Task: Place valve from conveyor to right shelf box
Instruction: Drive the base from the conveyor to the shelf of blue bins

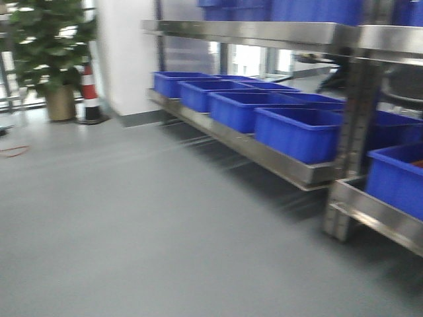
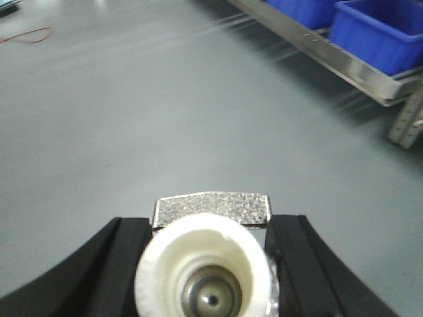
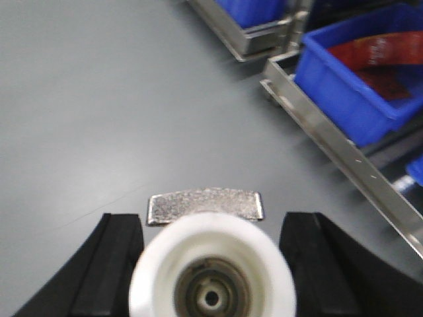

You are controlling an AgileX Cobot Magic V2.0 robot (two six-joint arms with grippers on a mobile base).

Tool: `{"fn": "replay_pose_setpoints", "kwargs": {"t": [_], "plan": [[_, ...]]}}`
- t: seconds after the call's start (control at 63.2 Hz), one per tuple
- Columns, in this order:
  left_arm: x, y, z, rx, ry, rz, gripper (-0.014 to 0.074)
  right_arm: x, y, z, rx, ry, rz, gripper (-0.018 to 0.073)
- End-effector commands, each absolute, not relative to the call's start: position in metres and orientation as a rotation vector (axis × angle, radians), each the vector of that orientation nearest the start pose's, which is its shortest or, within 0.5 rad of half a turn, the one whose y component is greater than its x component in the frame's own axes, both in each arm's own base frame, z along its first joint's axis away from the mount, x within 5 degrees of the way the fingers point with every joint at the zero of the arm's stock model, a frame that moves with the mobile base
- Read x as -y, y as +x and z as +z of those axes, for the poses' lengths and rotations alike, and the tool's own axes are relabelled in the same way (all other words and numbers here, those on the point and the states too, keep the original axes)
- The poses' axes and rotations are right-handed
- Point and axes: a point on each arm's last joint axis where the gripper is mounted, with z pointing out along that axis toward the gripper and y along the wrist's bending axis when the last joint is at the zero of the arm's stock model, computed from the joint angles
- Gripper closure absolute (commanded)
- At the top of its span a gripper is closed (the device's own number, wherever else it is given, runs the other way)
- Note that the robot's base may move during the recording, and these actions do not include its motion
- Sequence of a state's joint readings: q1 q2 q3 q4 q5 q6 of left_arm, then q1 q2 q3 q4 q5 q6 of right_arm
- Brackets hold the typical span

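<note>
In the left wrist view a valve [image 2: 205,271] with a cream-white round cap and a rough metal handle sits between the black fingers [image 2: 112,264] of my left gripper [image 2: 211,221], which is shut on it above the grey floor. The right wrist view shows a second valve [image 3: 211,277], white-capped with the same kind of metal handle, held in my right gripper [image 3: 213,216], also shut on it. Steel shelves [image 1: 291,165] carry blue boxes [image 1: 297,132] at the right. One blue box [image 3: 357,86] with something red inside lies ahead and right of the right gripper. The conveyor is out of view.
Grey floor [image 1: 132,224] stretches ahead and to the left. A potted plant [image 1: 56,59] and a red-and-white cone [image 1: 89,96] stand at the far left by a white pillar. A steel shelf upright [image 1: 350,145] comes down to the floor at right. An upper shelf holds more blue boxes.
</note>
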State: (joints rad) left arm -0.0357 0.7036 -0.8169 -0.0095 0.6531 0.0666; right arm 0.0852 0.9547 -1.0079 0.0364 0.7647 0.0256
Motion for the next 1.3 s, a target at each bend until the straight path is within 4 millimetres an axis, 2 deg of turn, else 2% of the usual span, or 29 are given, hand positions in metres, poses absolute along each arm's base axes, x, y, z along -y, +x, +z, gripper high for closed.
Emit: {"fn": "replay_pose_setpoints", "kwargs": {"t": [0.0,1.282], "plan": [[0.0051,0.1313,0.3744,-1.958,0.094,0.008,0.0708,-0.0168,0.1865,0.389,-2.112,-0.055,0.091,0.0725],[0.0051,0.1316,0.375,-1.95,0.094,0.008,0.0708,-0.0168,0.1865,0.389,-2.112,-0.055,0.091,0.0725]]}}
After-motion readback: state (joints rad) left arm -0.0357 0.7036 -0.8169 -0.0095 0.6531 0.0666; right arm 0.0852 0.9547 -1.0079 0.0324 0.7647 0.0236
